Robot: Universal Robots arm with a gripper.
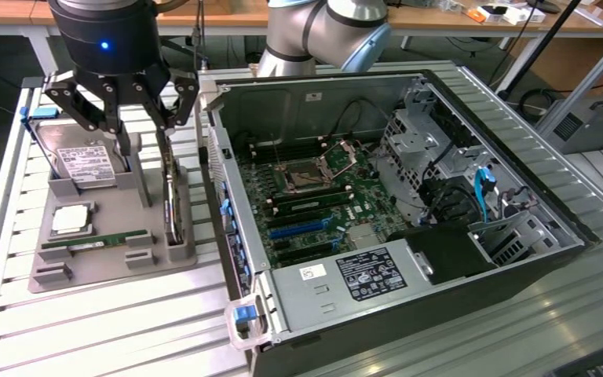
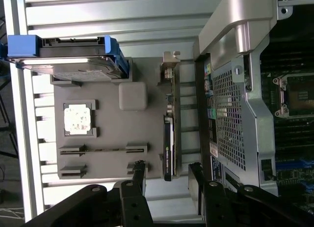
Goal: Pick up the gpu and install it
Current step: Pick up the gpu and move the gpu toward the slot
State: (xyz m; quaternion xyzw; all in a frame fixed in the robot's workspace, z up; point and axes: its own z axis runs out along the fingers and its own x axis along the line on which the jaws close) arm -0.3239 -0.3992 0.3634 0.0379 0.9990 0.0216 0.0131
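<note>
At the upper left of the exterior view, the gripper [image 1: 144, 129] hung empty, jaws spread wide, above the gpu [image 1: 173, 206] standing on edge in the gray tray [image 1: 118, 210]. This looked like the pickup stage. A grasp would call for fingers squarely straddling the thin card.

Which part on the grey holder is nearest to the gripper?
The gpu, a thin green-and-black card standing on edge along the grey holder's side next to the computer case.

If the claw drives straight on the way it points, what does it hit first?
The gpu, standing on edge in the grey tray. The open claw points down at one end of it, fingers either side, so they'd likely straddle the card; depth is unclear.
</note>
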